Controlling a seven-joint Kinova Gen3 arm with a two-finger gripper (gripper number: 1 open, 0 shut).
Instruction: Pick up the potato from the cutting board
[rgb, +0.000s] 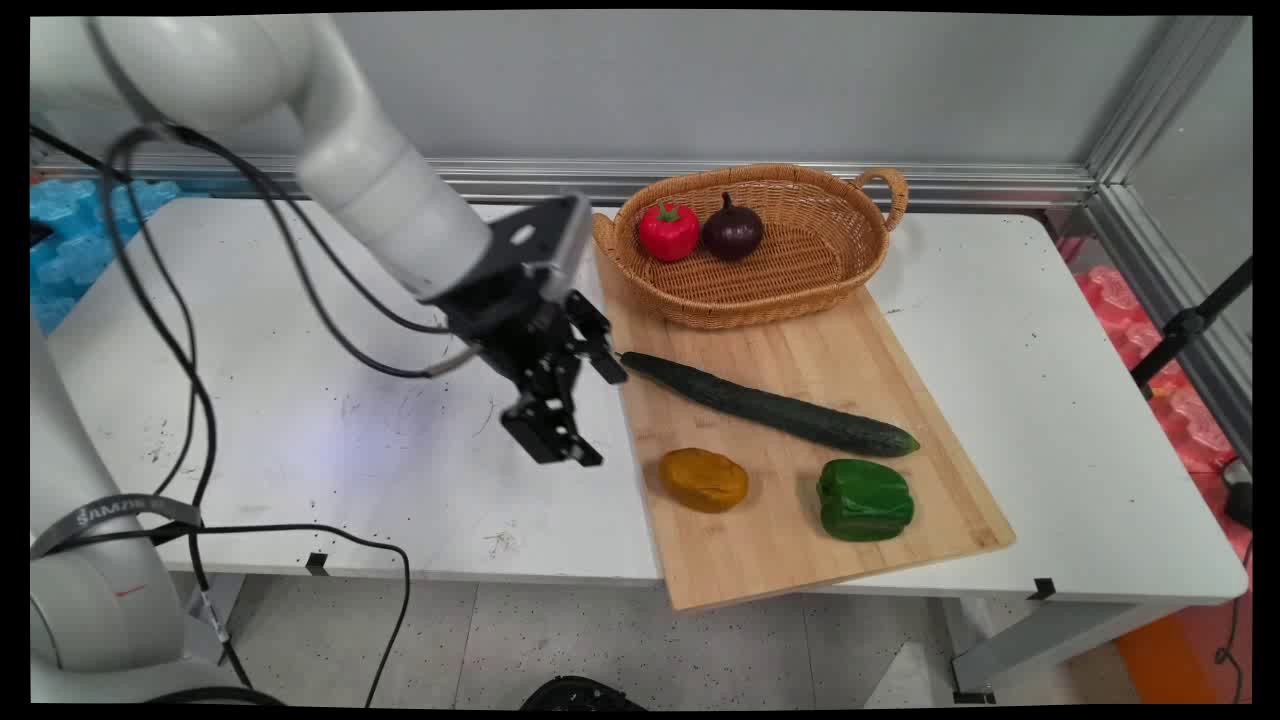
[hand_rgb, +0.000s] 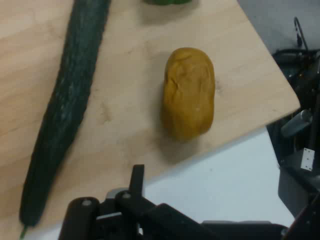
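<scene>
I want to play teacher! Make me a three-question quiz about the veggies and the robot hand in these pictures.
1. True or false: the cucumber lies inside the basket.
2. Which thing sits next to the red pepper in the basket? A) purple onion B) potato C) green pepper
3. Fill in: the potato and the green pepper rest on the wooden ____.

Key: 1. False, it lies on the board, its tip near the open gripper. 2. A, the purple onion. 3. Board.
</scene>
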